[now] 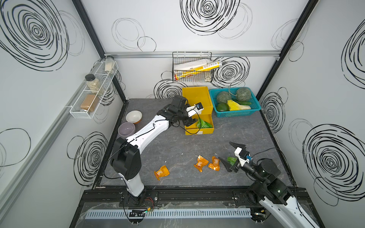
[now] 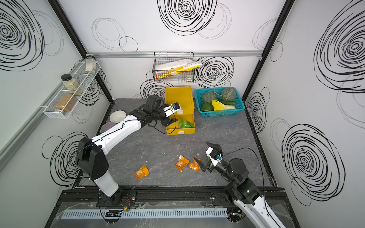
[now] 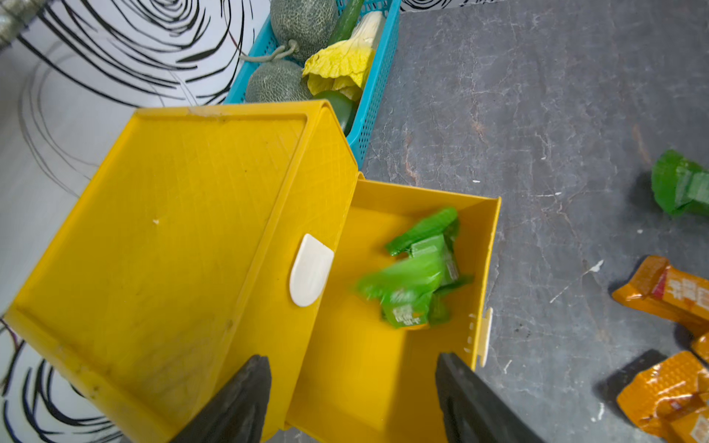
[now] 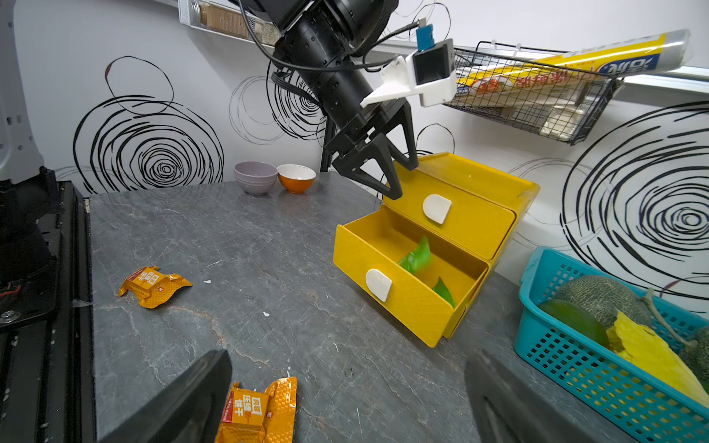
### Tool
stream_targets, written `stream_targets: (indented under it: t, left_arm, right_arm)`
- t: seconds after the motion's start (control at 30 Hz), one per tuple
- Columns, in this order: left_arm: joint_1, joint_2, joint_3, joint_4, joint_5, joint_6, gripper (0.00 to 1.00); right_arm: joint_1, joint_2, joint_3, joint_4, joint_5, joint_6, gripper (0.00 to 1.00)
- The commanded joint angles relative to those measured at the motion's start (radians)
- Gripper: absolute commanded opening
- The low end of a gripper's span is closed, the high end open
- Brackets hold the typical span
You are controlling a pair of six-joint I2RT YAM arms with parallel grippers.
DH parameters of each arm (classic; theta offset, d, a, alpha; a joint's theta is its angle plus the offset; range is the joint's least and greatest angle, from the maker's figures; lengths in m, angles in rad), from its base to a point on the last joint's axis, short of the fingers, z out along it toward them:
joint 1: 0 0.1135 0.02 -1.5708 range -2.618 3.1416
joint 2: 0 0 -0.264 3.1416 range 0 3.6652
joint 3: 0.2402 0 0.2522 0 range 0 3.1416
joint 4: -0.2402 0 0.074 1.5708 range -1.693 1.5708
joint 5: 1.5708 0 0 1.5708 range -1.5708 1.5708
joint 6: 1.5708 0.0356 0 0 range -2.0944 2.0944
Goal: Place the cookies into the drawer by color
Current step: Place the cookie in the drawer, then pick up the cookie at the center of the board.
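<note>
The yellow drawer cabinet stands at the back with its lower drawer pulled out. Green cookies lie inside it, one of them blurred. My left gripper hangs open just above that drawer, with nothing between its fingers. Three orange cookies and one green cookie lie on the table near the front. My right gripper stands wide open and empty over the table beside the green one, with an orange cookie next to one finger.
A teal basket of vegetables sits right of the cabinet. Two bowls stand at the left edge beside my left arm. A wire basket hangs on the back wall and a jar shelf on the left wall.
</note>
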Motion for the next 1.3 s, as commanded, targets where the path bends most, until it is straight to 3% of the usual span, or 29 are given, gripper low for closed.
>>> stream_targets:
  t: [0.0, 0.4, 0.7, 0.93, 1.17, 1.27]
  left_arm:
    - [0.004, -0.077, -0.043, 0.072, -0.016, -0.036, 0.87]
    - [0.052, -0.242, -0.085, 0.079, -0.011, -0.203, 0.99]
    - [0.082, -0.414, -0.234, 0.061, 0.035, -0.254, 0.99]
    - [0.087, -0.528, -0.367, 0.063, 0.065, -0.28, 0.99]
    - [0.134, -0.591, -0.477, 0.092, 0.149, -0.326, 0.99]
    - [0.162, -0.615, -0.518, 0.11, 0.199, -0.337, 0.99]
  right_arm:
    - [-0.001, -0.006, -0.009, 0.037, -0.002, 0.0, 1.0]
    - [-0.001, -0.025, -0.005, 0.041, 0.06, 0.016, 1.0]
    - [-0.001, -0.025, 0.012, 0.049, 0.147, 0.049, 1.0]
    - [-0.001, 0.062, 0.095, -0.004, 0.238, 0.1, 1.0]
    - [-0.001, 0.169, 0.22, -0.105, 0.365, 0.254, 1.0]
    - [0.0, 0.215, 0.263, -0.147, 0.458, 0.388, 0.96]
